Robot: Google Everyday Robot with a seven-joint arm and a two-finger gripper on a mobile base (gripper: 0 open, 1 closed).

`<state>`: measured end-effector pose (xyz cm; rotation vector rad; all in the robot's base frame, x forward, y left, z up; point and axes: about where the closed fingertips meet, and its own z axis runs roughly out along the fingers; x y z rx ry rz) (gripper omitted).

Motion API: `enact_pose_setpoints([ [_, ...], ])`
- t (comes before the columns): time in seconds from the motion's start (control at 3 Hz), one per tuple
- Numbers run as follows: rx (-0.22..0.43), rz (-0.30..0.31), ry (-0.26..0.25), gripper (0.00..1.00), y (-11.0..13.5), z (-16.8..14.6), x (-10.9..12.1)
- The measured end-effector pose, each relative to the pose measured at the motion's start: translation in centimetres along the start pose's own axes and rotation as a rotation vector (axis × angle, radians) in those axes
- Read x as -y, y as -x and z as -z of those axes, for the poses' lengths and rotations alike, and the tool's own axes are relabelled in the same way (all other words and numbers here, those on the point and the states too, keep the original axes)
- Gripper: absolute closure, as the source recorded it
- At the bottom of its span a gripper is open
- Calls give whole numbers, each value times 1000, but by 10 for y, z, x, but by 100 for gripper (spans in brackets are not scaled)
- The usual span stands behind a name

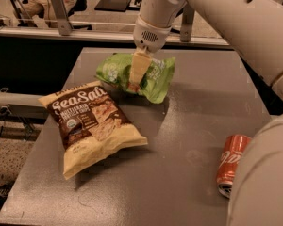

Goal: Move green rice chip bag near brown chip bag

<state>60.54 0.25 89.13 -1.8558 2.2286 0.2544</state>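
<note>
The gripper hangs over the far middle of the grey table. Its cream fingers are opening at the green bag, which looks partly lifted, though its lower edge may touch the tabletop. The brown bag lies flat just beside it, toward the front left. A red can lies on its side at the right, well apart.

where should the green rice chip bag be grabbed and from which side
Grip the green rice chip bag at its middle, coming from straight above. It is soft and crinkly and sits low on the table, so a top-down pinch can gather a fold there. The gripper is placed that way, opening at the bag's centre, just beyond the brown chip bag.
</note>
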Motion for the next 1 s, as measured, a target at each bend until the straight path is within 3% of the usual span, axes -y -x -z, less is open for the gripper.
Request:
enact_pose_setpoints([
  [0.33,5,3,-4,5,2,-2,1],
  [1.0,9,4,-6,0,3,-3,2],
])
